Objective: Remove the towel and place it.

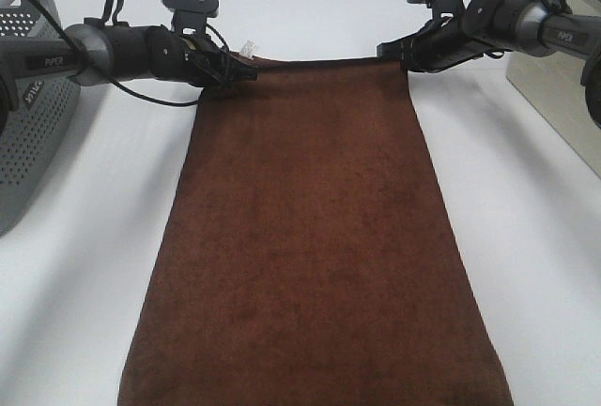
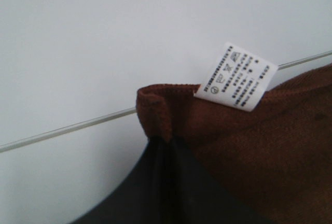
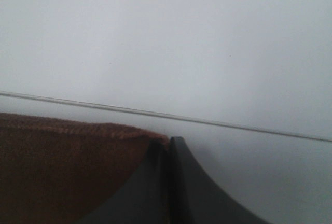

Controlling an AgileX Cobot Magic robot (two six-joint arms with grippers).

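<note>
The dark brown towel [image 1: 310,237] hangs or lies stretched from its far short edge toward the near edge of the exterior high view. My left gripper [image 1: 246,72] is shut on the towel's far left corner, beside the small white tag [image 1: 247,49]. In the left wrist view the tag [image 2: 236,77] stands up from the hem and the gripper [image 2: 168,143] pinches the folded corner of the towel [image 2: 249,146]. My right gripper [image 1: 390,52] is shut on the far right corner. In the right wrist view the gripper [image 3: 167,143] clamps the towel's edge [image 3: 67,167].
A white table surface [image 1: 526,199] lies under and around the towel. A grey perforated basket [image 1: 23,133] stands at the left edge. A beige box [image 1: 549,86] sits at the right. A thin line [image 3: 207,122] crosses the white surface behind the grippers.
</note>
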